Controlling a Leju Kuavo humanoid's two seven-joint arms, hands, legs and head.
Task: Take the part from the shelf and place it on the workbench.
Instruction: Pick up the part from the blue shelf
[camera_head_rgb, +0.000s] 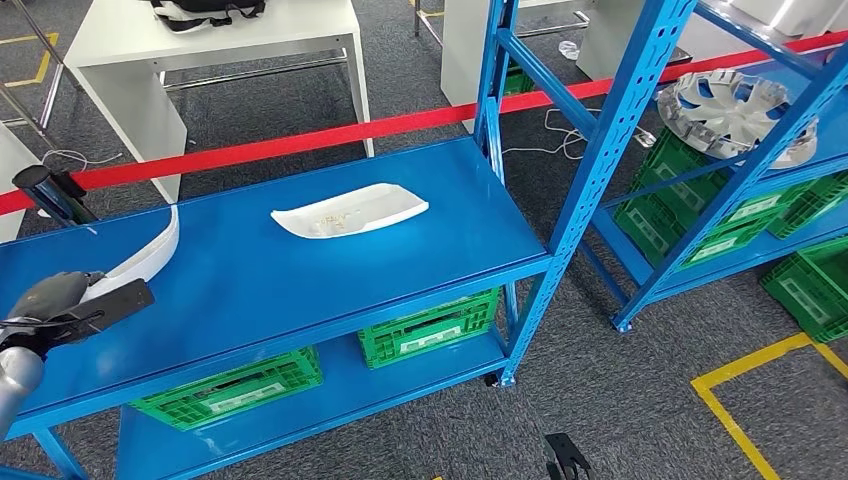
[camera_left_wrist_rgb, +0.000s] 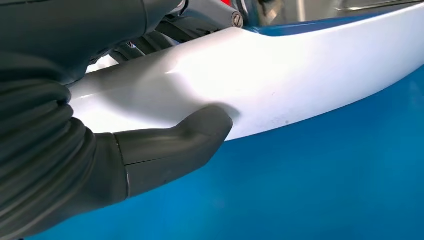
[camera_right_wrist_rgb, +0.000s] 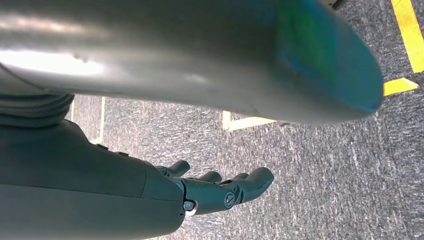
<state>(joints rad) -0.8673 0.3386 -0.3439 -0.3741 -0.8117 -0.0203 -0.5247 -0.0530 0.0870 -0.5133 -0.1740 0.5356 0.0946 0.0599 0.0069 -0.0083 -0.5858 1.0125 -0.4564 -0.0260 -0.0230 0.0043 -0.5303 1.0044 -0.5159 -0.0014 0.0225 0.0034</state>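
Note:
A curved white part (camera_head_rgb: 155, 250) lies at the left end of the blue shelf top (camera_head_rgb: 300, 280). My left hand (camera_head_rgb: 55, 300) grips its near end. In the left wrist view the thumb (camera_left_wrist_rgb: 185, 140) presses on the near face of the white part (camera_left_wrist_rgb: 280, 70), the darker fingers wrap its far side, and it sits just above the blue surface. A second, flatter white part (camera_head_rgb: 350, 210) lies alone in the middle of the shelf top. My right hand (camera_right_wrist_rgb: 200, 192) hangs over the grey carpet, fingers loosely extended and holding nothing.
A red barrier tape (camera_head_rgb: 300, 140) runs behind the shelf from a black post (camera_head_rgb: 50, 190). White tables (camera_head_rgb: 210, 40) stand beyond it. Green crates (camera_head_rgb: 430, 325) sit on the lower shelf. A second blue rack at right holds a wheel cover (camera_head_rgb: 725, 110). Yellow floor lines (camera_head_rgb: 740, 400) mark the carpet.

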